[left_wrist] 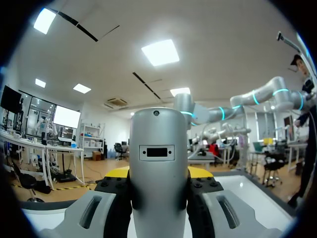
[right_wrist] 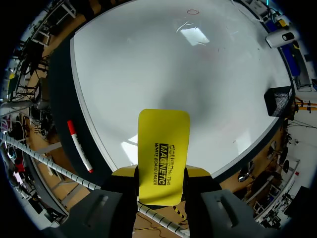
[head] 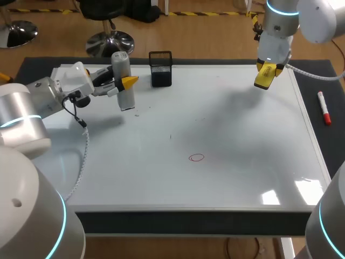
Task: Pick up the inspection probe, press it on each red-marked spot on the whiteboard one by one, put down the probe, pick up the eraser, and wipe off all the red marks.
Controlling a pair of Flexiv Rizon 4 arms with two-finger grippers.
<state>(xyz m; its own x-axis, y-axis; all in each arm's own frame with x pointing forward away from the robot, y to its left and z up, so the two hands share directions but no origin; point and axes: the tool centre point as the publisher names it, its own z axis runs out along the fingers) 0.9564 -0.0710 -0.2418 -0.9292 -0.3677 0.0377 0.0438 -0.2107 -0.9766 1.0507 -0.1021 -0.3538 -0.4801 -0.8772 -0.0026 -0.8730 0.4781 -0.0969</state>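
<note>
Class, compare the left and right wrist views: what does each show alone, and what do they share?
Left wrist only: a close look at the left end effector shut on the grey probe. Right wrist only: the right end effector holding the yellow eraser, the red mark, the red marker, the black mesh holder. Shared: the whiteboard, and the probe.

Head view looks down from behind over the whole whiteboard (head: 242, 151). Left wrist view faces level outward, probe (left_wrist: 158, 163) close up. Right wrist view looks down past the eraser (right_wrist: 163, 153), sharing the board's red circle (head: 197, 157) (right_wrist: 193, 11)
</note>
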